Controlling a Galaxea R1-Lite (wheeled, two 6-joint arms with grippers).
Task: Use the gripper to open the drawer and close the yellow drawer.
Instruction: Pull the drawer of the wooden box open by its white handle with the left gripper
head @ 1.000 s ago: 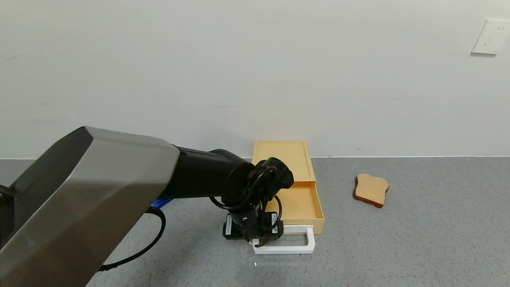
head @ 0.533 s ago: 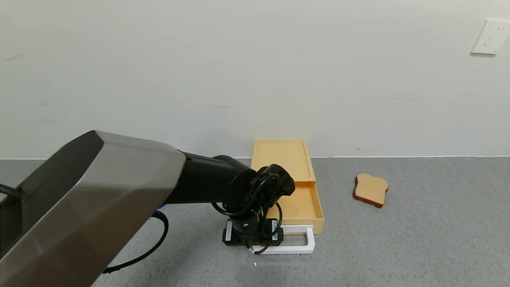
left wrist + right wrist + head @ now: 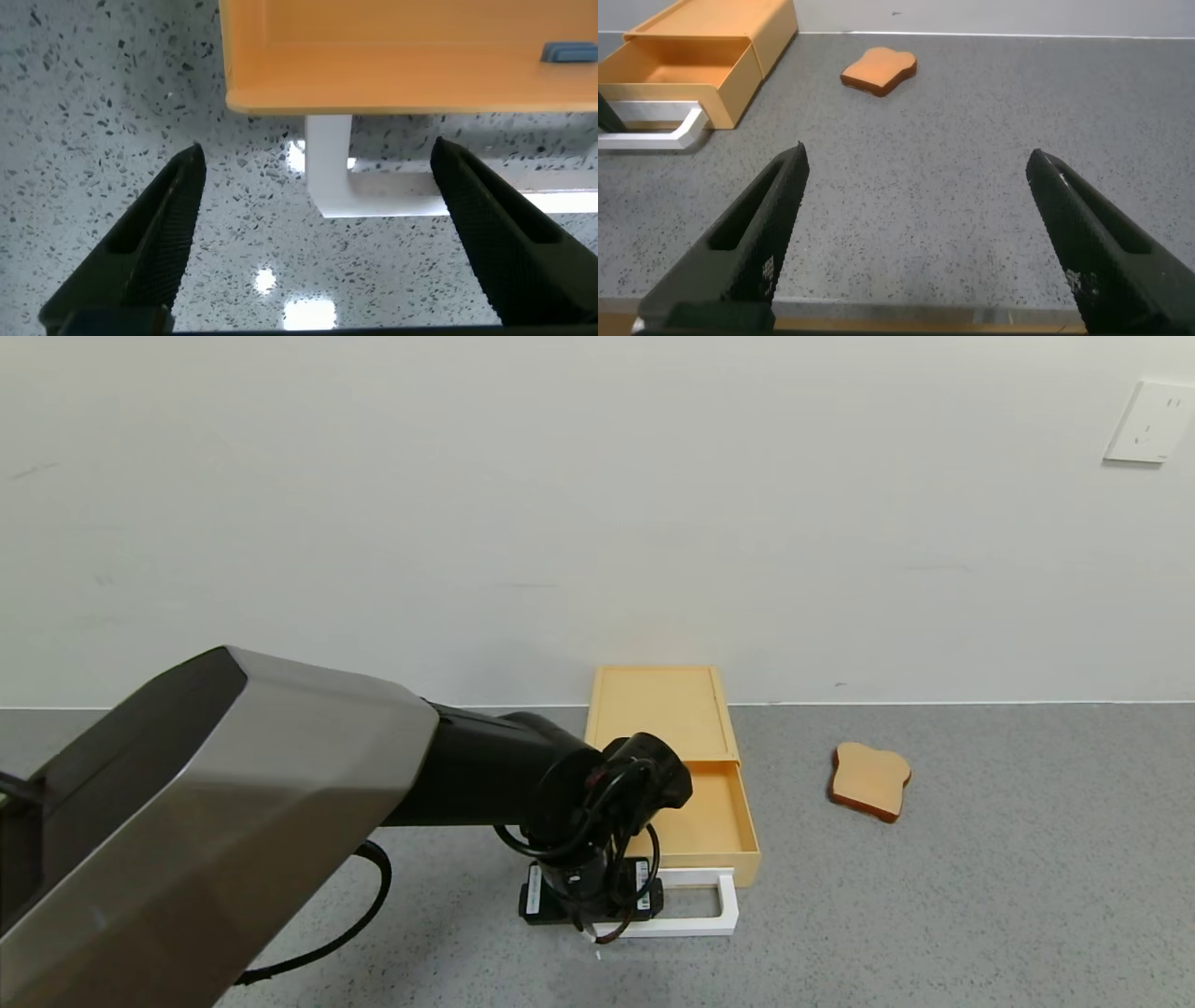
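Observation:
The pale yellow drawer point(image 3: 695, 807) stands pulled partly out of its flat yellow box point(image 3: 658, 705), which sits against the wall. Its white loop handle point(image 3: 724, 905) lies toward me. My left gripper point(image 3: 593, 919) hangs over the handle's left end, pointing down. In the left wrist view it point(image 3: 318, 147) is open, with the handle's corner point(image 3: 327, 177) between the spread fingers and the right one hooked in the loop, against its bar. The drawer's front point(image 3: 402, 56) is just beyond it. My right gripper point(image 3: 917, 151) is open and empty, low over the counter, off to the right of the drawer point(image 3: 682, 70).
A tan toast slice point(image 3: 870, 781) lies on the grey speckled counter point(image 3: 934, 915) to the right of the drawer; it also shows in the right wrist view point(image 3: 878, 70). The white wall stands close behind the box. My bulky left arm point(image 3: 233, 803) fills the left foreground.
My left wrist has shifted slightly toward me and lower over the handle's left end. The drawer has slid slightly toward me. The toast has not moved.

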